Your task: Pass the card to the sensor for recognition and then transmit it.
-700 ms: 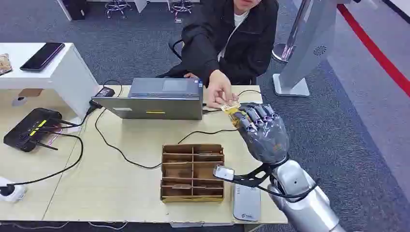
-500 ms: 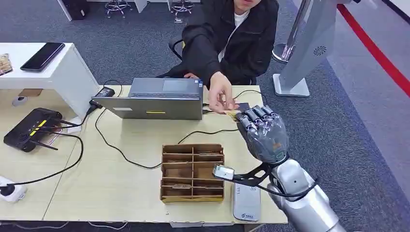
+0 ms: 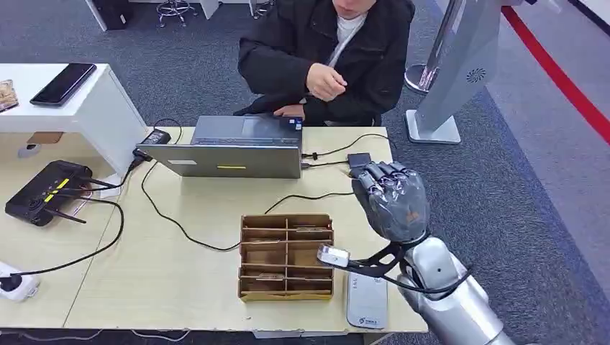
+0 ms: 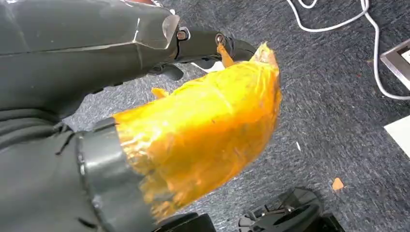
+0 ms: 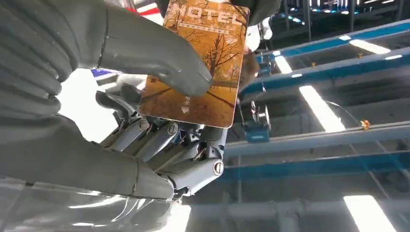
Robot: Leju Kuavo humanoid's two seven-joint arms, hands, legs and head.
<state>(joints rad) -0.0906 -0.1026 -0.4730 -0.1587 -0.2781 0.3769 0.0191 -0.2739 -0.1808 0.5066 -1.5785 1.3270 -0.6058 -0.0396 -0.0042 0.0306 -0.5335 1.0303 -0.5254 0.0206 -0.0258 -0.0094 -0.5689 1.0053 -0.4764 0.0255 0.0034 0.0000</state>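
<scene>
- Over the table's far right corner, the right hand (image 3: 390,199) is raised, back toward the head camera.
- In the right wrist view, its thumb and fingers (image 5: 159,140) pinch the card (image 5: 199,65) — an orange hotel card.
- Just beyond lies a small black sensor (image 3: 359,159).
- The left hand (image 4: 193,140) hangs over carpet — its fingers' state cannot be told.

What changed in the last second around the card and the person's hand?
The person's hand let go of the card and drew back from the table to their chest. The right hand now holds the card alone, pinched between thumb and fingers, and has barely moved. The laptop, divided box and cables stayed put.
</scene>
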